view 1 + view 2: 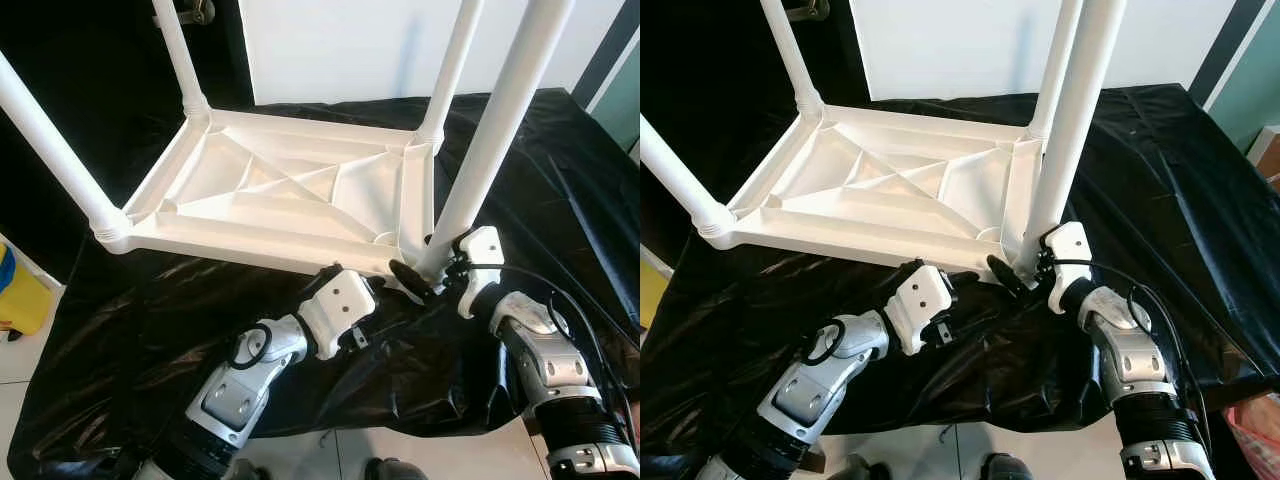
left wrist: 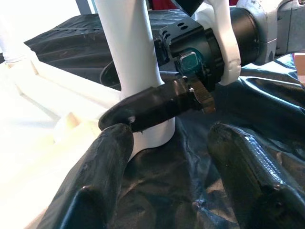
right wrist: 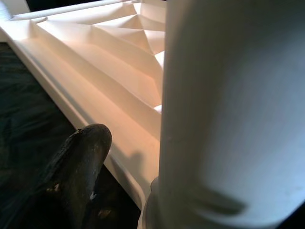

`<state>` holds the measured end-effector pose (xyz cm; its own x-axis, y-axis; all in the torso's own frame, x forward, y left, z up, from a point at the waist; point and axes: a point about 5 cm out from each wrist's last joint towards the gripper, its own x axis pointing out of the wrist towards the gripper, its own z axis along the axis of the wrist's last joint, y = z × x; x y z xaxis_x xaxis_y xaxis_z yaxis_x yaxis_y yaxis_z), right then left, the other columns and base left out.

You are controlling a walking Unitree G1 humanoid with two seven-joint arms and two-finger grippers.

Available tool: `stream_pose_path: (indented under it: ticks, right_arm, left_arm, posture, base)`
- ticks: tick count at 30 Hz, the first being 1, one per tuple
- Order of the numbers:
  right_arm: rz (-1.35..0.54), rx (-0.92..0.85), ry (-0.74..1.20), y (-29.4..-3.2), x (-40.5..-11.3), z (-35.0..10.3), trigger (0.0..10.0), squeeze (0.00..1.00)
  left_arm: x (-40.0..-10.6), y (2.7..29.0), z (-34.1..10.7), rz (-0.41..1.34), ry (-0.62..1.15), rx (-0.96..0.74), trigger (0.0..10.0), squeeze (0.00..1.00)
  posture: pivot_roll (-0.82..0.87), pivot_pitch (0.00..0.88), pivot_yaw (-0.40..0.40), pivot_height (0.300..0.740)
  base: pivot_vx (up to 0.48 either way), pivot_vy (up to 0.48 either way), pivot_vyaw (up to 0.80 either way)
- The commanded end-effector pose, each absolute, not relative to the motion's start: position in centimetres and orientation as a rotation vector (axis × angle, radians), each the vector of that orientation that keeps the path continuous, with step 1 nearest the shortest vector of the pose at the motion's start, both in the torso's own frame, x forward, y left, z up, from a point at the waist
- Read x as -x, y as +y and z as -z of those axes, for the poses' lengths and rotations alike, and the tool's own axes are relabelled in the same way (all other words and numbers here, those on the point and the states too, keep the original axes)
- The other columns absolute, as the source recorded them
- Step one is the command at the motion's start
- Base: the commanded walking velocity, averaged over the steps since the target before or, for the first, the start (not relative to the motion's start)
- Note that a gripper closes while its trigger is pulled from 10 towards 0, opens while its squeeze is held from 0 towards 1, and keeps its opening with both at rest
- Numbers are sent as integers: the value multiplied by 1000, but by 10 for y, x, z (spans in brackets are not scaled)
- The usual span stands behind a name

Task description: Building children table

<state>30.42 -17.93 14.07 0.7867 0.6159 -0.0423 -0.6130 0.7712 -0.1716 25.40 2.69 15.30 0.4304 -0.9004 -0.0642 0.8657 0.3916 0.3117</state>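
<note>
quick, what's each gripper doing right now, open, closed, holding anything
Left gripper: open, holding nothing, beside the near table leg.
Right gripper: open around that leg's base.

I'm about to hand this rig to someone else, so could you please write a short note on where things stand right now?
Right gripper: at the base of the near-right leg, one finger across it; grip not confirmed.
Left gripper: open, beside that same corner, holding nothing.
Table top: upside down on the black sheet; all four legs stand in their corner sockets.
Left: check the near-right leg is fully seated, then turn the table upright.
</note>
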Motion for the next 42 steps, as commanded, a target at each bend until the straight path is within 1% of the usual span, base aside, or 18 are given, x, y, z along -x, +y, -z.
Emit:
stream_pose_path:
  ticks: [1, 5, 16, 17, 18, 19, 20, 21, 32, 34, 35, 38, 40, 42]
  right_arm:
    - [-757, 196, 8, -164, -302, -135, 10000, 0]
    - [-802, 177, 15, -157, -299, -132, 10000, 0]
    - [-831, 181, -6, -150, -301, -132, 10000, 0]
    - [-830, 184, -12, -150, -303, -133, 7961, 0]
    - [-830, 186, -16, -152, -304, -134, 5412, 0]
    - [-830, 186, -16, -152, -304, -134, 5412, 0]
    - [-822, 189, -21, -154, -305, -135, 3373, 0]
    - [-815, 194, -25, -156, -305, -136, 118, 0]
    - [-777, 187, -27, -162, -301, -135, 0, 0]
    - [-744, 175, -30, -164, -299, -135, 0, 0]
    - [-695, 163, -32, -166, -296, -135, 0, 0]
    - [-695, 163, -32, -166, -296, -135, 0, 0]
    - [-550, 142, -36, -169, -291, -132, 0, 0]
    - [-550, 142, -36, -169, -291, -132, 0, 0]
  left_arm:
    - [-252, 29, -151, 1119, -110, -312, 10000, 0]
    - [-250, 30, -150, 1125, -100, -312, 10000, 0]
    - [-248, 31, -148, 1143, -89, -316, 10000, 0]
    - [-249, 32, -148, 1143, -89, -318, 10000, 0]
    - [-249, 32, -148, 1141, -89, -321, 10000, 0]
    - [-249, 32, -148, 1141, -89, -321, 10000, 0]
    - [-250, 33, -148, 1137, -91, -323, 10000, 0]
    - [-251, 34, -148, 1133, -91, -326, 10000, 0]
    - [-252, 34, -149, 1122, -92, -329, 10000, 0]
    - [-252, 34, -149, 1120, -93, -329, 10000, 0]
    - [-252, 34, -149, 1120, -93, -328, 10000, 0]
    - [-252, 34, -149, 1120, -93, -328, 10000, 0]
    - [-252, 33, -148, 1121, -92, -325, 10000, 0]
    - [-252, 33, -148, 1121, -92, -325, 10000, 0]
  posture:
    - [-106, 117, 21, 740]
    - [-103, 119, 20, 740]
    - [-107, 119, 21, 740]
    - [-106, 117, 21, 740]
    - [-105, 117, 22, 740]
    - [-105, 117, 22, 740]
    - [-105, 116, 22, 740]
    - [-106, 117, 22, 740]
    - [-109, 117, 21, 740]
    - [-115, 120, 18, 740]
    - [-119, 122, 17, 740]
    - [-119, 122, 17, 740]
    - [-130, 125, 18, 740]
    - [-130, 125, 18, 740]
  base:
    - [0, 0, 0]
    - [0, 0, 0]
    - [0, 0, 0]
    - [0, 0, 0]
    - [0, 0, 0]
    - [0, 0, 0]
    - [0, 0, 0]
    - [0, 0, 0]
    - [0, 0, 0]
    - [0, 0, 0]
    - [0, 0, 0]
    - [0, 0, 0]
    - [0, 0, 0]
    - [0, 0, 0]
